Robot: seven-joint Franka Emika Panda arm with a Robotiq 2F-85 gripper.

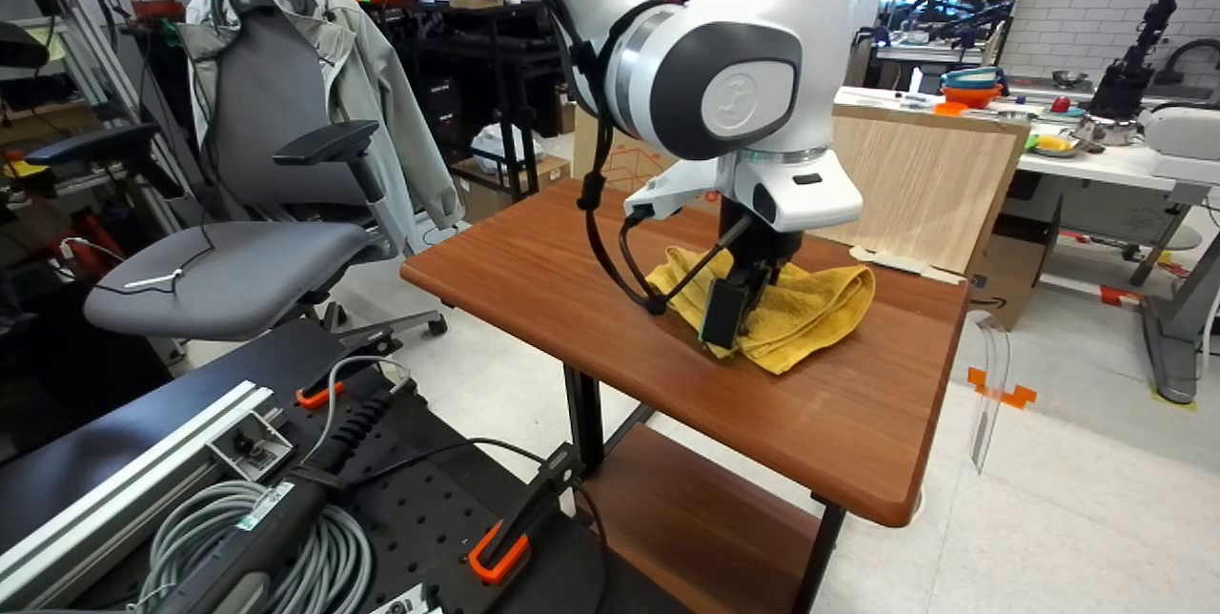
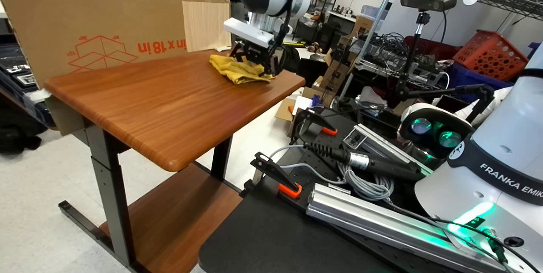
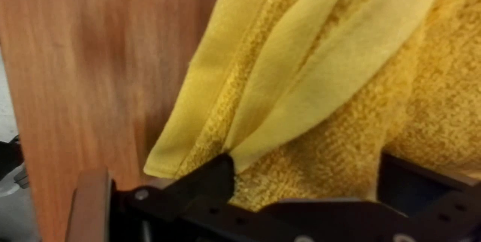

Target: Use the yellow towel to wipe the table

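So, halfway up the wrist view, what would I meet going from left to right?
A sliver of pale floor → brown tabletop → yellow towel, which runs to the right edge. The fingers sit lower in the picture, overlapping the towel, so they are left out.

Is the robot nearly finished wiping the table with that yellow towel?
Done: the gripper is down at the yellow towel, which lies rumpled on the wood-grain table. In hand: towel folds sit between the gripper's parted jaws, though I can't tell if they're squeezing. Left: probably some wiping; the towel covers only part of the table, and I can't tell what's already wiped.
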